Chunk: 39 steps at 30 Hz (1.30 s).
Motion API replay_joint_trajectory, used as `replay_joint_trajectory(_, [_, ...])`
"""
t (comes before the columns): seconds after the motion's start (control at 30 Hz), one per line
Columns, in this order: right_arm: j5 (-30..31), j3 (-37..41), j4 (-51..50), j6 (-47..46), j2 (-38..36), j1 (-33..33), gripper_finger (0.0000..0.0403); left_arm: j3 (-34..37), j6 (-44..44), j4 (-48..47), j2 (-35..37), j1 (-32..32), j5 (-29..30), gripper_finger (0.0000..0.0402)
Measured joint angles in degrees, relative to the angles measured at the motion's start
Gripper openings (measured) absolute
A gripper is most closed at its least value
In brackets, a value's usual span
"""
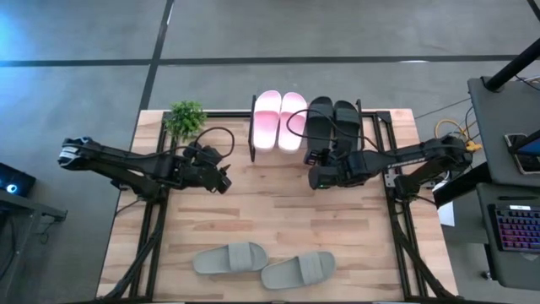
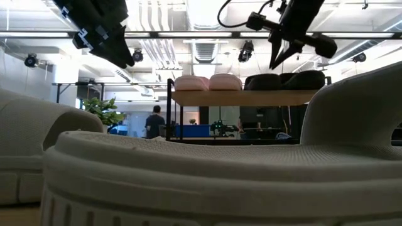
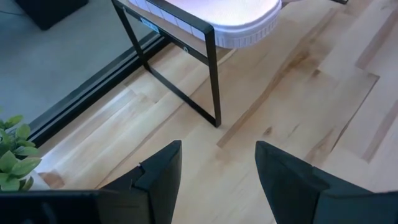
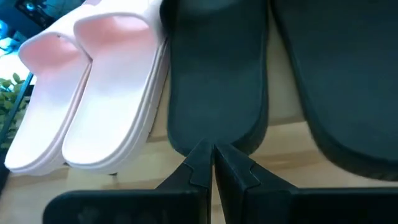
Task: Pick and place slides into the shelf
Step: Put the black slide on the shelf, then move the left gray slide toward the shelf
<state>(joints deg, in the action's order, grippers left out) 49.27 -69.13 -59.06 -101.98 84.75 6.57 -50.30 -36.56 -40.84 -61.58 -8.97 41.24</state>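
The shelf (image 1: 253,135) stands at the table's far middle. On it rest the pale pink pair (image 1: 279,120) and the black pair (image 1: 332,122), soles down. The grey-green pair (image 1: 229,258) (image 1: 298,268) lies on the table near the front edge and fills the low view (image 2: 188,176). My left gripper (image 1: 226,180) (image 3: 217,168) is open and empty over the table, left of the shelf's near left leg (image 3: 214,93). My right gripper (image 1: 315,160) (image 4: 211,158) is shut, its tips at the heel of the left black slide (image 4: 214,93). My right gripper's shut fingertips (image 4: 200,163) point toward the table's far side, at the heel end (image 4: 211,138) of the left black slide. I cannot tell whether they touch it. The slide lies flat on the shelf top.
A small green plant (image 1: 186,118) stands at the table's far left, near the left arm. Bare tabletop (image 1: 270,211) lies between the shelf and the grey-green pair. A desk with a keyboard (image 1: 515,228) stands beyond the table's right edge. A person (image 2: 154,120) stands far off in the room.
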Motion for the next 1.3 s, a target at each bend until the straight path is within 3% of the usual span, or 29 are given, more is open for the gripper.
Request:
replay_joint_trajectory(0.27, [-3.8, -2.2, -2.5, 1.6, 0.0, 0.4, 0.0009, -0.1, 1.4, 0.1, -0.4, 0.0, 1.2, 0.019])
replay_joint_trajectory(0.53, [-19.8, -1.6, -2.5, 4.4, 0.0, 2.9, 0.0009, 0.0, 4.4, 1.4, -0.5, 0.8, 1.2, 0.019])
replay_joint_trajectory(0.7, [-24.1, -1.7, -2.0, 3.2, 0.0, 7.4, 0.0009, 0.0, 4.5, 1.4, -0.7, 0.8, 0.4, 0.019])
replay_joint_trajectory(0.9, [-33.6, -1.2, 0.0, 3.4, 0.7, 13.3, 0.0009, 0.0, 10.6, 1.9, -2.0, 0.8, -9.6, 0.0189])
replay_joint_trajectory(1.13, [-34.3, -0.4, 2.9, -1.1, 1.3, 18.5, 0.0009, 0.1, 18.6, 0.8, -5.8, 0.8, -20.3, 0.0189])
replay_joint_trajectory(1.3, [-37.5, 0.0, 2.8, 3.1, 2.8, 20.4, 0.0015, 0.1, 20.0, 0.9, -6.5, 0.5, -28.6, 0.0189])
